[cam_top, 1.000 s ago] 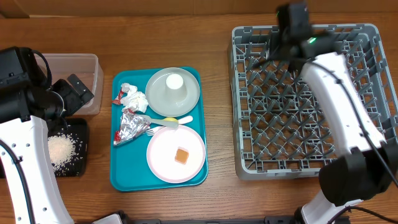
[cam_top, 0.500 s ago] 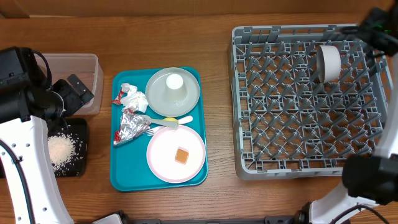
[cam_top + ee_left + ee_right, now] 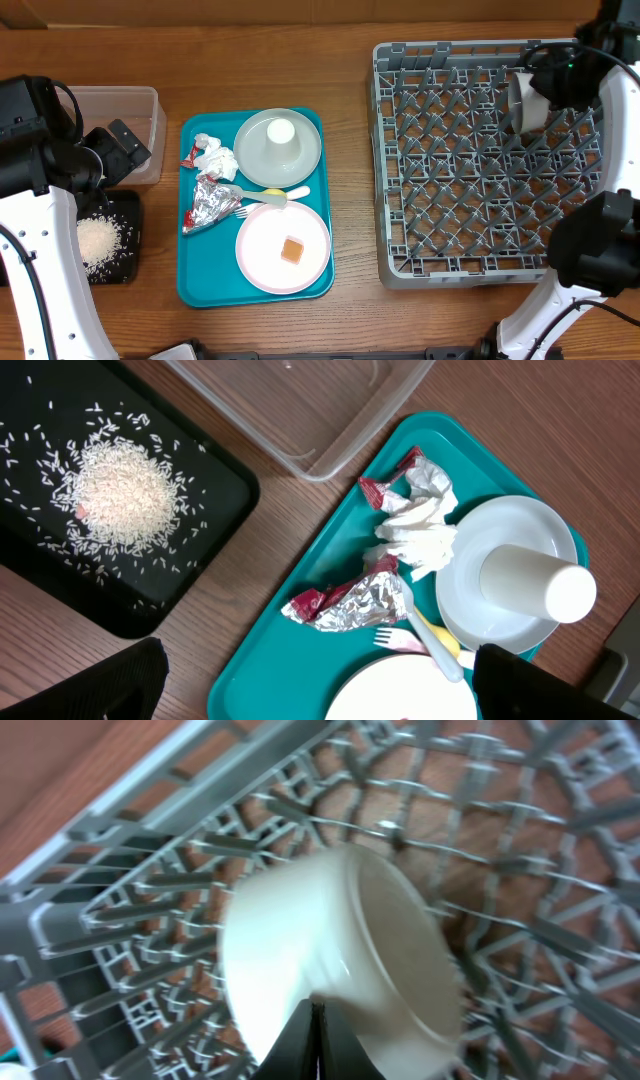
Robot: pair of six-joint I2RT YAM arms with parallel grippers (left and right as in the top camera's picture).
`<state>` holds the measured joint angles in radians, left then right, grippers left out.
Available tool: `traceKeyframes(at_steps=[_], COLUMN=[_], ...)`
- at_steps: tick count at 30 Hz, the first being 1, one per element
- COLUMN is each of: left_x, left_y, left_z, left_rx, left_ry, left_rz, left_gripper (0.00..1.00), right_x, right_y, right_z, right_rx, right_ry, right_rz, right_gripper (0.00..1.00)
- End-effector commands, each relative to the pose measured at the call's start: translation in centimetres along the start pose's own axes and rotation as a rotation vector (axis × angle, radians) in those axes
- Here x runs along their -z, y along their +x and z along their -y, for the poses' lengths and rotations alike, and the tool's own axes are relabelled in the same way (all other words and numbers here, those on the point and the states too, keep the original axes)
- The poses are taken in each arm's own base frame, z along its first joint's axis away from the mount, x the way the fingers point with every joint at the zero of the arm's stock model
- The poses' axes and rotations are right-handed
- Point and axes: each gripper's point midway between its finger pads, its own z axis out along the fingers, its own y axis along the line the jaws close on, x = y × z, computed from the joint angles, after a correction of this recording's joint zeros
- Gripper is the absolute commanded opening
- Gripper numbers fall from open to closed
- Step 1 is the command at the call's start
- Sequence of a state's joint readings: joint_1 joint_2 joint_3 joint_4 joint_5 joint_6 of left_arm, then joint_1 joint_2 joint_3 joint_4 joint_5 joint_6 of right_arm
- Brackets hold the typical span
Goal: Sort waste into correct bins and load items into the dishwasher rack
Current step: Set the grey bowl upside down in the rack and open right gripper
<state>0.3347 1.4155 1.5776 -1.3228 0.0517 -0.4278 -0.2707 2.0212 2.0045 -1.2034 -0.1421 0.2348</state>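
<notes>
The white bowl lay on its side near the dishwasher rack's far right corner, just beyond the right gripper, whose fingers were pressed together.

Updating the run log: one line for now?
left hand open | right hand shut by round white bowl | bowl sideways in grey plastic rack

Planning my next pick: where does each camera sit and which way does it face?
Overhead: fixed above the table, facing down on teal tray, dishwasher rack, left arm, right arm.
Left wrist: on the left arm, facing down at rice in black tray, clear tub; open left gripper, fingers at bottom corners.
Right wrist: on the right arm, close on the white bowl in the rack; shut right gripper at bottom edge.
Shared: overhead and left wrist show the rice; overhead and right wrist, the bowl.
</notes>
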Motion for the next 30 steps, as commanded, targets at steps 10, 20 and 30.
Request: traceKeyframes(at_steps=[10,20,30], left_x=[0.5,0.5,0.5], left_y=[-0.3,-0.3,-0.3], left_z=[0.2,0.2,0.2], left_rx=[0.012,0.012,0.012], left_ry=[0.009,0.009,0.009], left_rz=[0.018,0.018,0.018], left_gripper=[1.0,1.0,1.0], right_x=[1.3,6.7,4.3], right_y=[2.3,-1.6,-0.2], right_z=[-7.9,-5.1,-2.5], right_rx=[0.172,0.072,0.082], right_ry=[-0.303,-0.228,-0.018], right_rz=[-0.068,0.11,0.074], right_gripper=[0.04,0.05,0.08])
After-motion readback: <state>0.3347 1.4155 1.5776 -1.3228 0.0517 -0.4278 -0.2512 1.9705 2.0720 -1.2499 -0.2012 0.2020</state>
